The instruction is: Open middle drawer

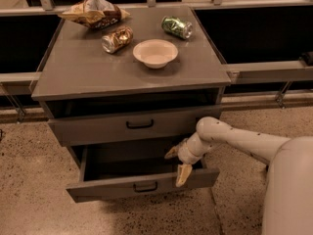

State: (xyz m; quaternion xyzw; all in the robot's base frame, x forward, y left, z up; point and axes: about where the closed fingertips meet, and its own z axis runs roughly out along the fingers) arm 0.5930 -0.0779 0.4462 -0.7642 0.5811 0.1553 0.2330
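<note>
1. Since the middle drawer [112,190] sits pulled well out from the cabinet, with its dark inside showing, I judge the opening is mostly or fully done.
2. Its black bar handle [145,186] is bare. I am not holding it, so the pull looks to come from the front's top edge instead.
3. My gripper [177,164] hangs at the right end of that drawer, just over the front's top edge, right of the handle.
4. Its fingers are spread apart. One fingertip [183,175] points down and overlaps the front's top edge, and the other [171,152] angles back over the inside.
5. Nothing is clamped between them. Touch on the edge looks likely, but I cannot tell for sure.
6. My arm [234,138] reaches in low from the right, which keeps it below the counter [73,77] and off the things on it.
7. The top drawer [98,129] stands slightly out with a dark gap above it, and its handle is untouched.
8. On the counter sit a bowl [155,53], a green can [177,27] and a gold can [117,39], both lying down, and a chip bag [94,12]. All are well apart from my gripper.
9. The lowest drawer is hidden under the pulled-out one.
</note>
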